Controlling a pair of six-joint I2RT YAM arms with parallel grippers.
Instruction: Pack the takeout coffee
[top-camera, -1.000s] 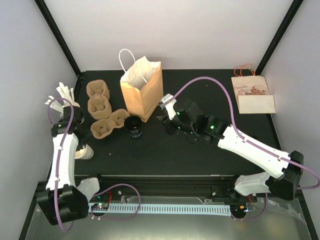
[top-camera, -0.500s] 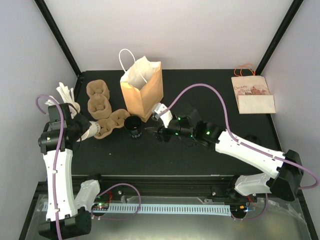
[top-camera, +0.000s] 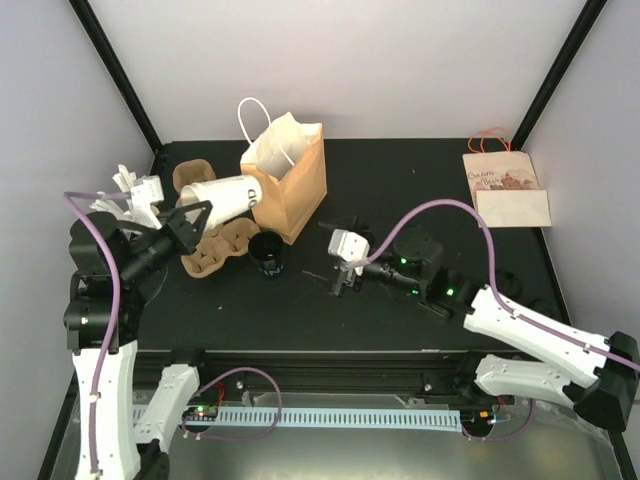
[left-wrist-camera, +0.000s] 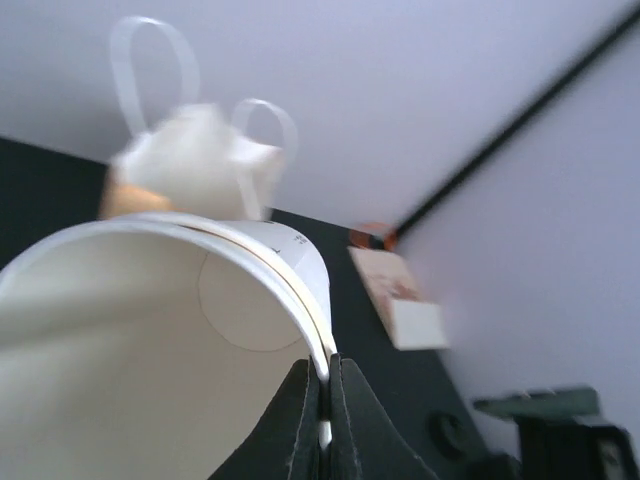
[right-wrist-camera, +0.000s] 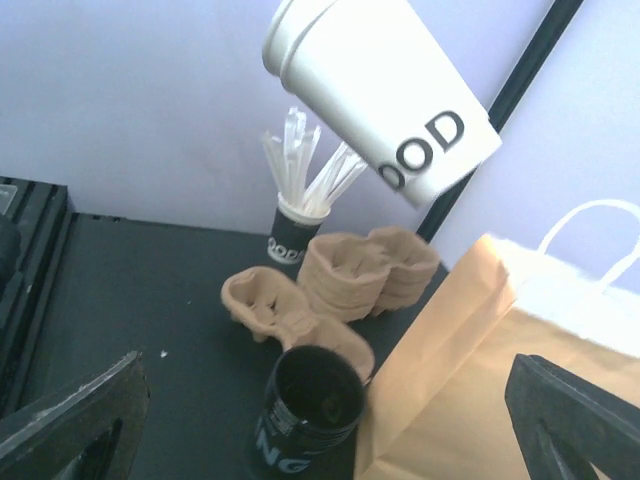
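Note:
My left gripper (top-camera: 190, 212) is shut on the rim of a white paper cup (top-camera: 228, 194), pinching the cup wall between both fingers (left-wrist-camera: 308, 420). The white cup (right-wrist-camera: 385, 95) hangs tipped on its side above the cardboard cup carrier (top-camera: 215, 250), its base close to the brown paper bag (top-camera: 290, 190). A black cup (top-camera: 268, 255) stands upright and empty on the table beside the carrier. My right gripper (top-camera: 333, 258) is low over the table to the right of the black cup (right-wrist-camera: 310, 405), open wide, apart from it and holding nothing.
Stacked cup carriers (right-wrist-camera: 365, 265) sit behind the single carrier (right-wrist-camera: 275, 305). A dark cup of white straws (right-wrist-camera: 300, 225) stands at the far left. The open paper bag (right-wrist-camera: 500, 380) stands upright behind the black cup. A flat printed bag (top-camera: 505, 190) lies at the back right.
My left arm has raised the white cup from the table's left edge and swung it right, tipped over the carrier. My right gripper has opened wide and drawn back from the black cup.

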